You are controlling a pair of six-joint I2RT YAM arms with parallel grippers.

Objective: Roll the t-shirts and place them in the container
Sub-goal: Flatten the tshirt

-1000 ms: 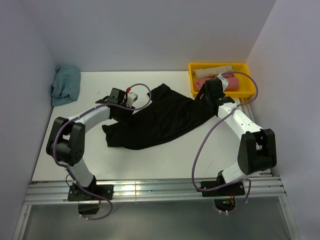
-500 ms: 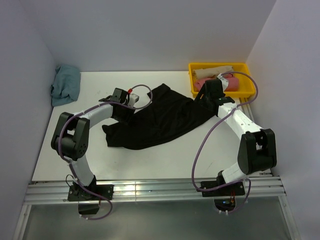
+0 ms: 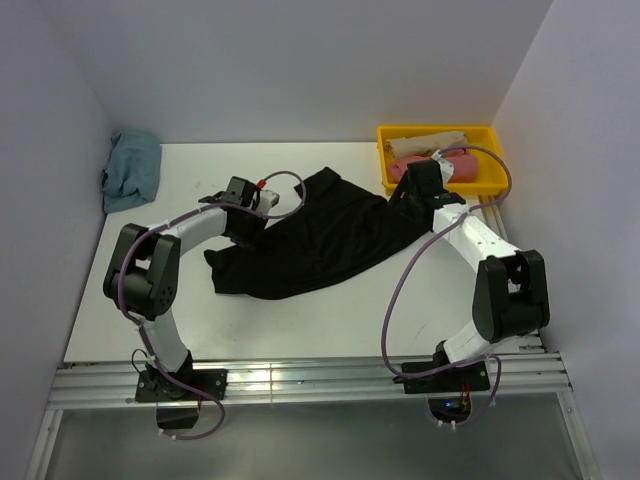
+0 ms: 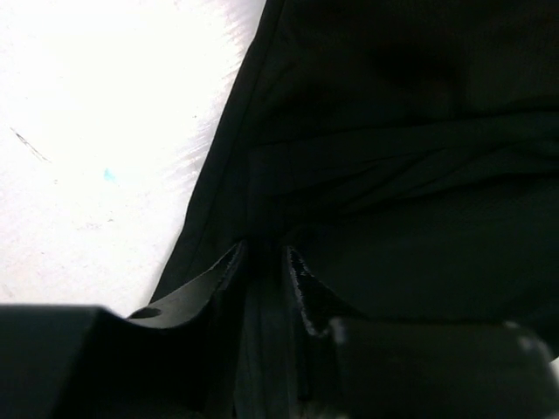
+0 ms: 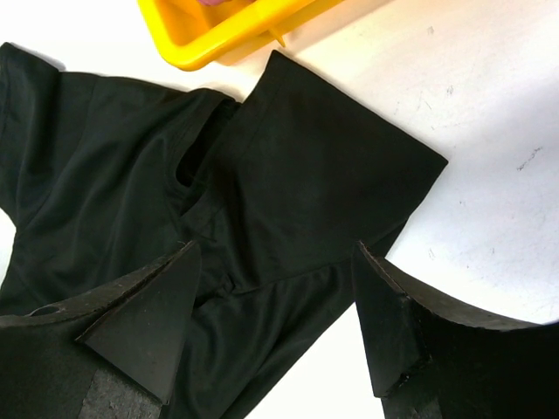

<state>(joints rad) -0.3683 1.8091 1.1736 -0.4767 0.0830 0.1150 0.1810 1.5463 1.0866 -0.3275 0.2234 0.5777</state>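
Note:
A large black t-shirt (image 3: 325,240) lies crumpled and spread across the middle of the white table. My left gripper (image 3: 247,226) is at its left edge; in the left wrist view the narrow jaws of the left gripper (image 4: 265,257) pinch a fold of the black t-shirt (image 4: 393,175). My right gripper (image 3: 406,204) hovers over the shirt's right end near the bin. In the right wrist view the right gripper (image 5: 275,262) stands wide open above the black t-shirt (image 5: 306,175), by a sleeve, holding nothing.
A yellow bin (image 3: 484,133) at the back right holds a rolled pink t-shirt (image 3: 467,166) and a beige one (image 3: 428,140); the yellow bin's corner (image 5: 227,30) shows beyond the sleeve. A dusty-blue t-shirt (image 3: 130,170) lies bunched at the back left, against the wall.
The left jaws have closed in on the black cloth, and the left arm's elbow has swung a little right. The right arm has barely shifted.

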